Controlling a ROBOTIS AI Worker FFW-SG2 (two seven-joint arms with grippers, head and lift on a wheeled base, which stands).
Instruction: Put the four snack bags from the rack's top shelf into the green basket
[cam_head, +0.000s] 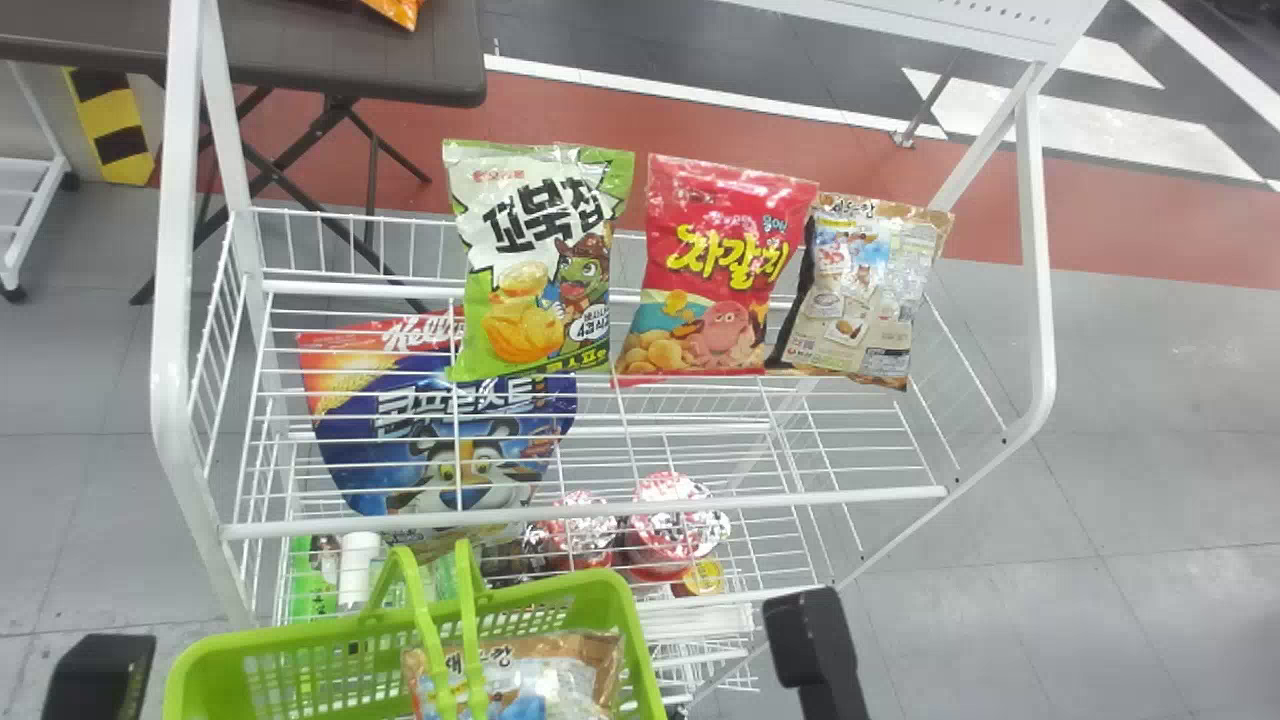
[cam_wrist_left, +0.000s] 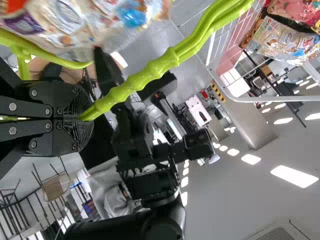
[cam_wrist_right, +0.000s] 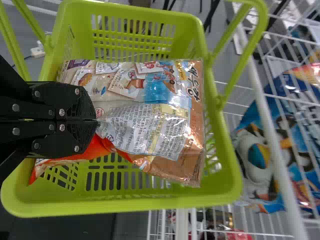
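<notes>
Now I judge the placing step in hand: my right gripper (cam_wrist_right: 96, 120) pinches a brown snack bag (cam_wrist_right: 160, 132) within the green basket (cam_wrist_right: 223, 170), its handles (cam_wrist_left: 150, 77) clamped in my left gripper (cam_wrist_left: 82, 119). Next I should let go, then fetch the green bag (cam_head: 530, 265), red bag (cam_head: 715, 275) and other brown bag (cam_head: 860, 290) from the top shelf (cam_head: 800, 499).

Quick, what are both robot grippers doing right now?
Left gripper: closed on the basket handle.
Right gripper: closed on a brown snack bag in the green basket.
</notes>
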